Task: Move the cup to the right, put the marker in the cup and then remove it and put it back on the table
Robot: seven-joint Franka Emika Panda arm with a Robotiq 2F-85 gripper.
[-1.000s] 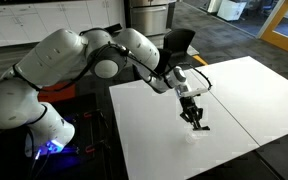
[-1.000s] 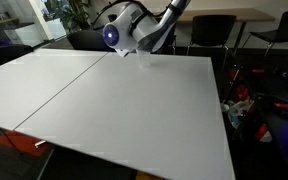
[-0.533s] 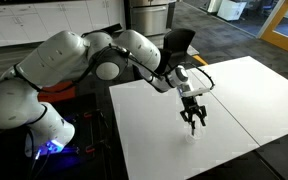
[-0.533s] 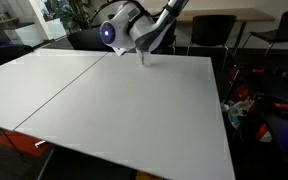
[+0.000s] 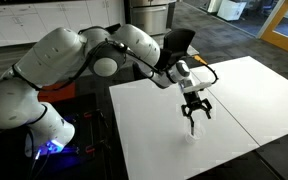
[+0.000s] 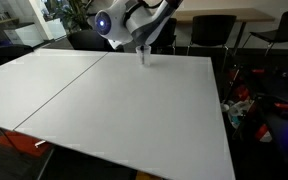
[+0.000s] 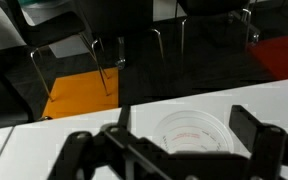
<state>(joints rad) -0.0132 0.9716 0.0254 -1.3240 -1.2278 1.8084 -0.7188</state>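
My gripper (image 5: 195,111) hangs open a little above the white table (image 5: 174,155), its fingers spread with nothing between them. Right under it a thin black marker (image 5: 191,124) stands nearly upright, seemingly inside the clear cup (image 5: 192,131), which is very faint against the white. The wrist view looks at a slant over the cup (image 7: 192,133); its round rim sits midway between the gripper (image 7: 187,125) fingers, and the marker cannot be made out there. In an exterior view the gripper (image 6: 142,47) is hidden behind the arm at the table's far edge, with the cup barely visible.
A dark seam (image 5: 234,108) splits the table (image 6: 134,110) into two panels; the gripper is just beside it. Black chairs (image 5: 177,42) stand behind the table. Chair legs and an orange floor patch (image 7: 74,95) show beyond the table edge in the wrist view.
The gripper has gone from shut on the marker to wide open and has risen slightly. The marker now stands free below it.
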